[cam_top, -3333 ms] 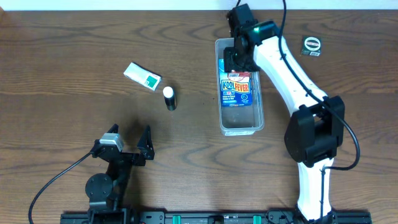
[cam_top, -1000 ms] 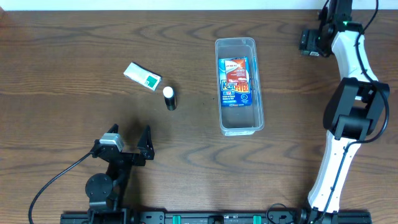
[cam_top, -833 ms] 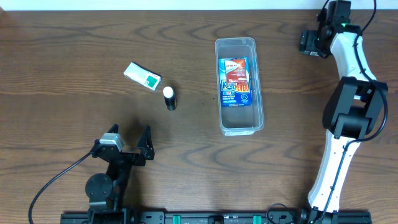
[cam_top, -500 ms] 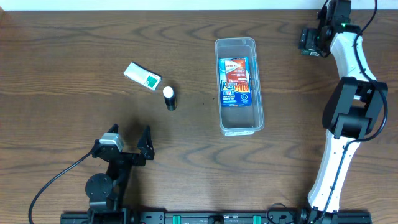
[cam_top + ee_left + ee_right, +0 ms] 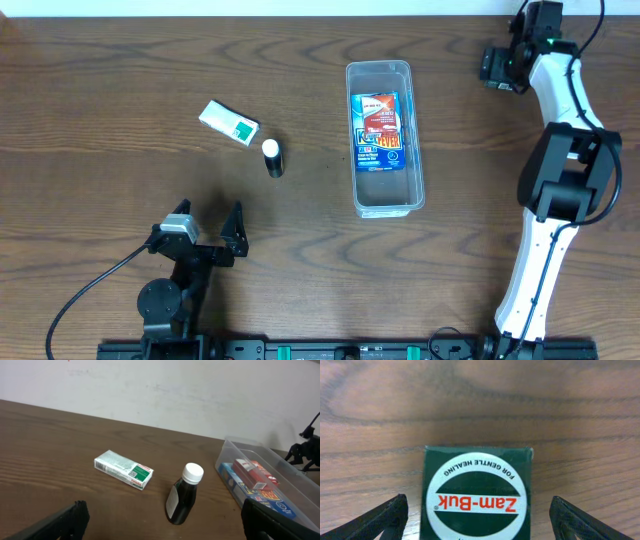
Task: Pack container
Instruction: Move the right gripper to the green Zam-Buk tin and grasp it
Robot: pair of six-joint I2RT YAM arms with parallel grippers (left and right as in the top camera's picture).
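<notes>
Moved away from the container (image 5: pixel 388 196), over which it was hanging a few seconds back, the right gripper (image 5: pixel 498 68) is now being held at the far right corner of the table (image 5: pixel 100 100), above a dark green Zam-Buk box (image 5: pixel 477 495). Its jaws are being kept wide apart, one fingertip showing on each side of the box with bare wood between, and nothing is being gripped. The container is being left lengthwise at the far middle of the table, well apart from both grippers. A blue Kool Fever packet (image 5: pixel 380 145) is being carried flat inside it, with a small red-and-white box (image 5: pixel 255 474) lying on the packet's far end. The left gripper (image 5: pixel 208 222) is being held near the table's near edge, fully spread and empty. Ahead of it, a white-and-green box (image 5: pixel 229 123) and a dark bottle with a white cap (image 5: pixel 272 158) are being left on the wood, near each other but not touching.
</notes>
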